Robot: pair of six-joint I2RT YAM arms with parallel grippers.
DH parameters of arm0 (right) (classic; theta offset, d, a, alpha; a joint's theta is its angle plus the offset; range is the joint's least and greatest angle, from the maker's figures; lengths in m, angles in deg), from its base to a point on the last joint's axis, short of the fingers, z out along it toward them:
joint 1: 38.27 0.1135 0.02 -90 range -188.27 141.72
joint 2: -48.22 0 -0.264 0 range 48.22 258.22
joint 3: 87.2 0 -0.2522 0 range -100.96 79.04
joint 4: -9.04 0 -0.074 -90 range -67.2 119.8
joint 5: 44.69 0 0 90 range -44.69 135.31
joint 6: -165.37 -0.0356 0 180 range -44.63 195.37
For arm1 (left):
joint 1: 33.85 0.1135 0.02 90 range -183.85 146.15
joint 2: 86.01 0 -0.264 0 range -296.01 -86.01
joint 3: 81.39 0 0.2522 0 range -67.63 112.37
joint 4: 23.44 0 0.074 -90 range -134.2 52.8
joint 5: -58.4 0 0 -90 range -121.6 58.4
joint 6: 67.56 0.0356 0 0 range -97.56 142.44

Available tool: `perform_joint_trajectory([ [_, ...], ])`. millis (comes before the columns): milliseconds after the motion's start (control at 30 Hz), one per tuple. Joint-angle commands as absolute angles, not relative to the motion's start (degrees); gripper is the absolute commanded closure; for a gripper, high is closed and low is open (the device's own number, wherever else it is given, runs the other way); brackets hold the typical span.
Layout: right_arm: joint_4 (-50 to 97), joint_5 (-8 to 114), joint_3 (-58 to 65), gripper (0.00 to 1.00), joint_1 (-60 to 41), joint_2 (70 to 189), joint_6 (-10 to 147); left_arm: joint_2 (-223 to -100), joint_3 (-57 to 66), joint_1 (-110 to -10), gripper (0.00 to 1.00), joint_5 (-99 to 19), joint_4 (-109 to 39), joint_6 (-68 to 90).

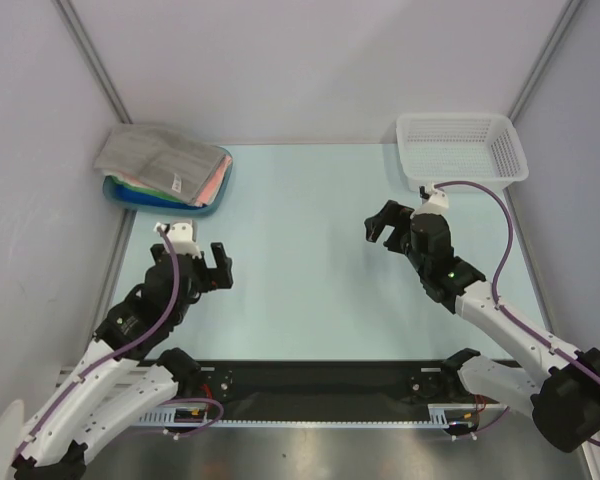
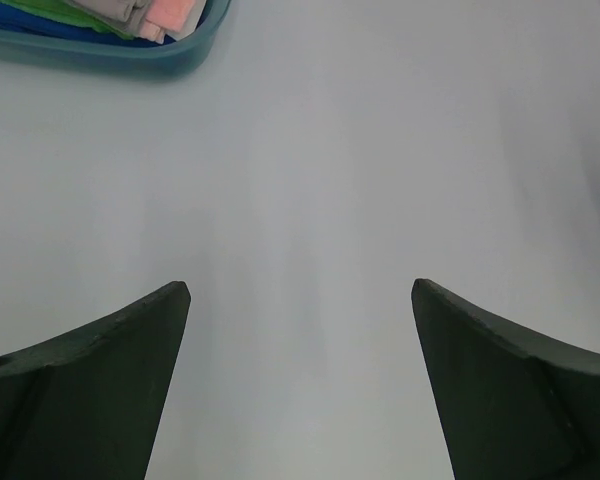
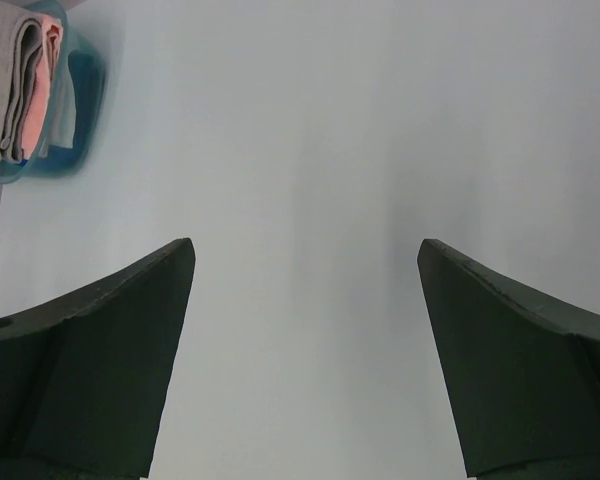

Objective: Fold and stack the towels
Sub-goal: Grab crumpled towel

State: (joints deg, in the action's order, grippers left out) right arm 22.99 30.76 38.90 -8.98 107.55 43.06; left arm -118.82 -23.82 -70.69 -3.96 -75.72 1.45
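Overhead and wrist views share the tray point(image 1: 130, 198).

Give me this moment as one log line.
left gripper open, holding nothing | right gripper open, holding nothing | towels piled in blue tray, far-left corner | white basket far right | no towel on table

Pale blue table point(image 1: 310, 250) (evenly lit); plain grey walls point(image 1: 320, 60) around.

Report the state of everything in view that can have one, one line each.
towels: piled in the blue tray, grey one on top, layers look folded.
blue tray: flat on the table's far left corner, loaded with the towels.
white basket: upright at far right, nothing visible inside.
left gripper: open, holding nothing, over bare table.
right gripper: open, holding nothing, over bare table.
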Motion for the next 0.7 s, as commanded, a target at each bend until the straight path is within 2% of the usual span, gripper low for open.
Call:
perform_joint_trajectory([
  [0,24.37,29.75,37.65,0.00,-9.27,106.41,44.52,-119.67,-22.81,-70.85,0.00,-1.37,-74.91,0.03],
  [67,24.82,28.88,37.56,0.00,-9.27,105.88,44.96,-122.21,-19.83,-70.24,0.00,-0.49,-74.82,-0.32],
  [167,24.47,28.43,38.43,0.00,-9.36,105.44,45.23,-129.39,-12.82,-69.10,0.00,6.71,-77.01,-3.57],
  [233,23.51,28.78,38.96,0.00,-9.18,105.44,44.97,-134.32,-9.72,-64.45,0.00,8.39,-76.06,-4.01],
  [400,21.48,31.07,39.76,0.00,-9.27,106.67,45.14,-149.97,-4.00,-48.91,0.03,1.81,-64.66,-5.41],
  [667,22.54,32.65,40.02,0.00,-9.45,106.67,45.14,-176.15,10.84,-41.76,0.15,2.86,-59.26,-8.57],
])
